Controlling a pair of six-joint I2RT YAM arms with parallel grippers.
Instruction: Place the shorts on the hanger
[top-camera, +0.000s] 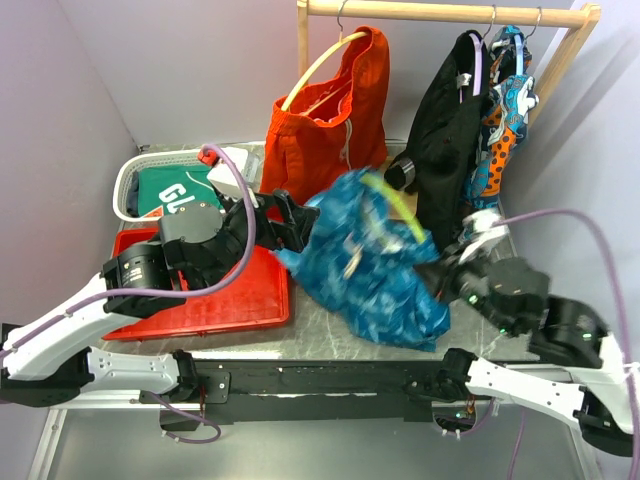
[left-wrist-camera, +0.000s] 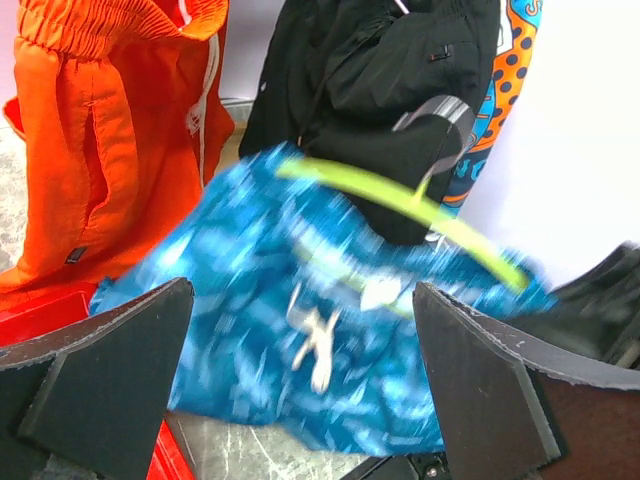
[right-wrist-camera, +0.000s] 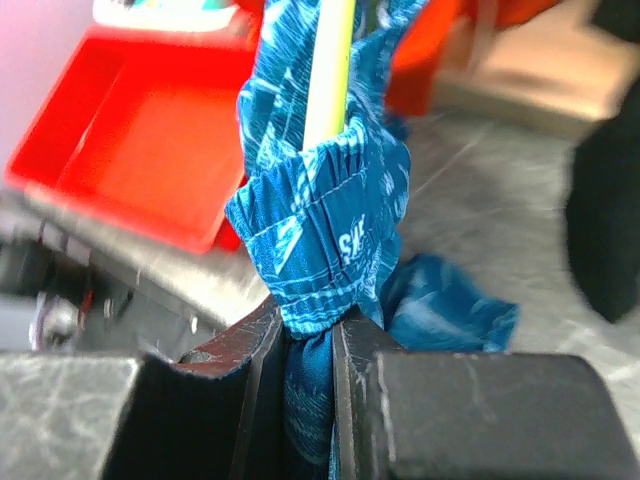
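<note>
The blue-and-teal shorts (top-camera: 370, 265) are bunched and lifted over the table's middle, blurred by motion. The lime-green hanger (top-camera: 395, 212) runs through their top, its arm slanting down to the right. My right gripper (top-camera: 445, 275) is shut on the shorts' right edge. In the right wrist view the jaws (right-wrist-camera: 310, 345) pinch the gathered waistband (right-wrist-camera: 325, 230), and the hanger's arm (right-wrist-camera: 330, 70) goes into the fabric just above. My left gripper (top-camera: 290, 225) is open at the shorts' left edge. In the left wrist view its fingers (left-wrist-camera: 110, 370) stand wide apart before the shorts (left-wrist-camera: 300, 300) and hanger (left-wrist-camera: 400, 198).
A red tray (top-camera: 215, 305) lies at the left, with a white basket (top-camera: 128, 185) holding a green garment behind it. On the wooden rail (top-camera: 440, 12) hang orange shorts (top-camera: 325, 120) on a yellow hanger, a black garment (top-camera: 450, 130) and a patterned garment (top-camera: 505, 100).
</note>
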